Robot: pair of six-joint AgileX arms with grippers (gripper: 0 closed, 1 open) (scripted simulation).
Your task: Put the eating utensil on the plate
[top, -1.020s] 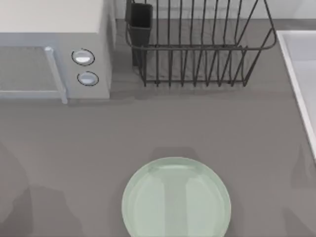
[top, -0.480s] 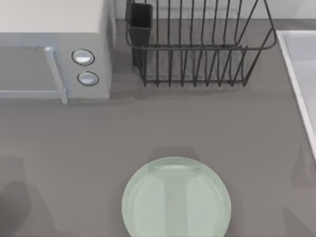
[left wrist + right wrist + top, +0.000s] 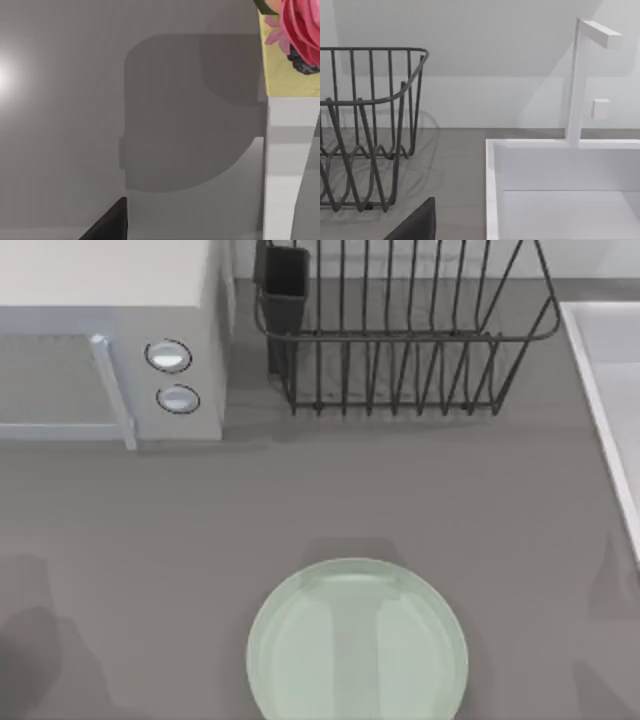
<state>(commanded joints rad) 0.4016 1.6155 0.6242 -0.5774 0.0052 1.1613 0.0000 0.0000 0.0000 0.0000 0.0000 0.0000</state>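
A grey countertop runs under everything in the top view, and nearest the camera sits the plate (image 3: 357,642), round, pale mint-green and glossy, its raised rim catching soft reflections and its surface bare. So the task reads as barely begun: finding, lifting and placing the utensil all remain. Where the spoon lies cannot be told. Farther back stand a microwave (image 3: 110,340) on the left and a dark wire dish rack (image 3: 400,330) beside it, with a white sink (image 3: 560,190) on the right. Whether either gripper's fingers are parted or closed cannot be told.
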